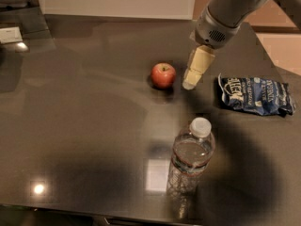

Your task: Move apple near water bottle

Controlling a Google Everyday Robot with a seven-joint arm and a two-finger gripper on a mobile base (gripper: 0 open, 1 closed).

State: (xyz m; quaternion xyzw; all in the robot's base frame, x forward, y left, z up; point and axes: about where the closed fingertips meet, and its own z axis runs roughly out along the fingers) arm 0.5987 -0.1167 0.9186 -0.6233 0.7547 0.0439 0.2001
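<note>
The apple (163,75), mid-frame, is red; the gripper (190,84) just right of it is cream. The water bottle (190,160) is clear with a white cap. The snack bag (256,95) is blue with white lettering, on a dark table (89,126).

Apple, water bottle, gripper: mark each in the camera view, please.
apple (163,75), camera view, middle of its red skin.
water bottle (190,161), camera view, clear body below the cap.
gripper (191,81), camera view, pale lower end, just right of the apple.
</note>
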